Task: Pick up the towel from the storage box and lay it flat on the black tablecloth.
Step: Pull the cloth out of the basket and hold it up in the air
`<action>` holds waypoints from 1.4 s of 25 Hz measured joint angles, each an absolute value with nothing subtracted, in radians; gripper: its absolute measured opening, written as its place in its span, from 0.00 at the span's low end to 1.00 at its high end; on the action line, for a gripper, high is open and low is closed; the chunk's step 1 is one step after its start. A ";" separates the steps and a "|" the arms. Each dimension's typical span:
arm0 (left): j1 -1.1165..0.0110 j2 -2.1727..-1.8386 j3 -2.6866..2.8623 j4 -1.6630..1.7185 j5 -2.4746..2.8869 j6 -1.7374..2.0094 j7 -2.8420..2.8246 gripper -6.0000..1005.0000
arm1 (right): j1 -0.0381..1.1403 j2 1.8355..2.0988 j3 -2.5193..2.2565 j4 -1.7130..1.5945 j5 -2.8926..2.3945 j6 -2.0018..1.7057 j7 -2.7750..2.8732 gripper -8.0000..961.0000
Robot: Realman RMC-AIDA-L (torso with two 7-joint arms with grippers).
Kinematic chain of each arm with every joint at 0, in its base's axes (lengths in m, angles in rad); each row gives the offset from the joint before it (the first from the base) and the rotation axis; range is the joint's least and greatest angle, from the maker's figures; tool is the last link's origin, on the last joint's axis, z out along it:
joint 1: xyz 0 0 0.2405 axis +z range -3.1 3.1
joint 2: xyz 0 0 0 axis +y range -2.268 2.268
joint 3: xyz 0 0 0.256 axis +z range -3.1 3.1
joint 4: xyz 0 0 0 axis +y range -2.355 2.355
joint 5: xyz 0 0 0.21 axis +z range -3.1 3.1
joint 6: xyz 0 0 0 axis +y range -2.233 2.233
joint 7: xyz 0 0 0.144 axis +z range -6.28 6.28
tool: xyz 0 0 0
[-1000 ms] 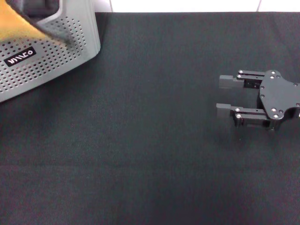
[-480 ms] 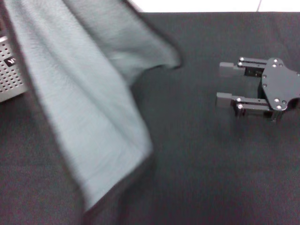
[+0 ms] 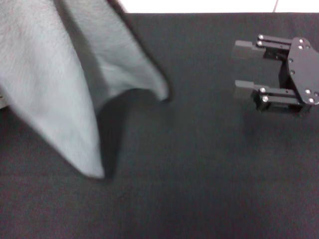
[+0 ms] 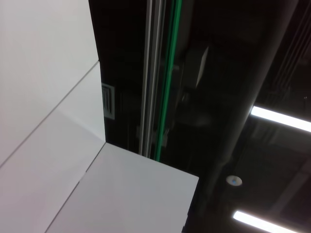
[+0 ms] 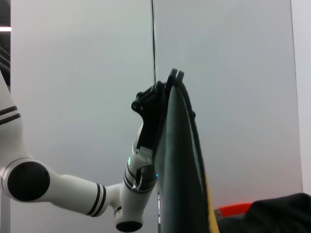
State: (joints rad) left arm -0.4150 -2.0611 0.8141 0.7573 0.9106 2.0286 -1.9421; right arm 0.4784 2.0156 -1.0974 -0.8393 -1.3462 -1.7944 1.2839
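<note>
The grey-green fluffy towel (image 3: pixel 55 84) hangs in the air over the left of the black tablecloth (image 3: pixel 199 174), with its lowest corner just above the cloth. In the right wrist view the left gripper (image 5: pixel 171 80) is raised high and shut on the towel's top edge, and the towel (image 5: pixel 180 160) hangs straight down from it. The left gripper is out of the head view. My right gripper (image 3: pixel 238 68) is open and empty above the cloth at the right, its fingers pointing towards the towel. The storage box is hidden behind the towel.
A white wall strip (image 3: pixel 199 6) runs along the tablecloth's far edge. A thin yellow strip (image 5: pixel 212 216) shows beside the hanging towel's lower edge. The left wrist view shows only walls and ceiling lights.
The towel has come out of the box and swung up in front of it, its low corner rising and drawing left. The right gripper has risen.
</note>
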 joint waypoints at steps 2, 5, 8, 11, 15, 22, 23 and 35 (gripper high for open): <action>-0.413 -2.060 0.827 0.757 0.911 2.029 -1.942 0.02 | 0.489 2.016 -1.096 -0.838 -1.345 -1.793 1.282 0.68; -0.411 -2.057 0.844 0.759 0.912 2.030 -1.940 0.02 | 0.510 2.016 -1.096 -0.829 -1.345 -1.789 1.277 0.68; -0.414 -2.054 0.850 0.760 0.912 2.030 -1.938 0.02 | 0.520 2.020 -1.096 -0.827 -1.346 -1.787 1.275 0.68; -0.418 -2.054 0.851 0.758 0.911 2.031 -1.939 0.02 | 0.532 2.024 -1.104 -0.822 -1.345 -1.775 1.266 0.68; -0.419 -2.058 0.851 0.759 0.901 2.031 -1.939 0.02 | 0.551 2.026 -1.118 -0.799 -1.339 -1.775 1.264 0.68; -0.424 -2.063 0.851 0.742 0.893 2.030 -1.916 0.02 | 0.587 2.027 -1.217 -0.774 -1.269 -1.776 1.255 0.68; -0.426 -2.064 0.851 0.739 0.893 2.030 -1.913 0.02 | 0.591 2.027 -1.226 -0.773 -1.261 -1.773 1.250 0.68; -0.444 -2.079 0.850 0.735 0.878 2.029 -1.901 0.02 | 0.666 2.028 -1.319 -0.675 -1.185 -1.646 1.184 0.68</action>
State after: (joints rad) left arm -0.4442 -2.0788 0.8499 0.7347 0.8781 2.0294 -1.9007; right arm 0.6661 2.0278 -1.3185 -0.6750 -1.1851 -1.6460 1.1837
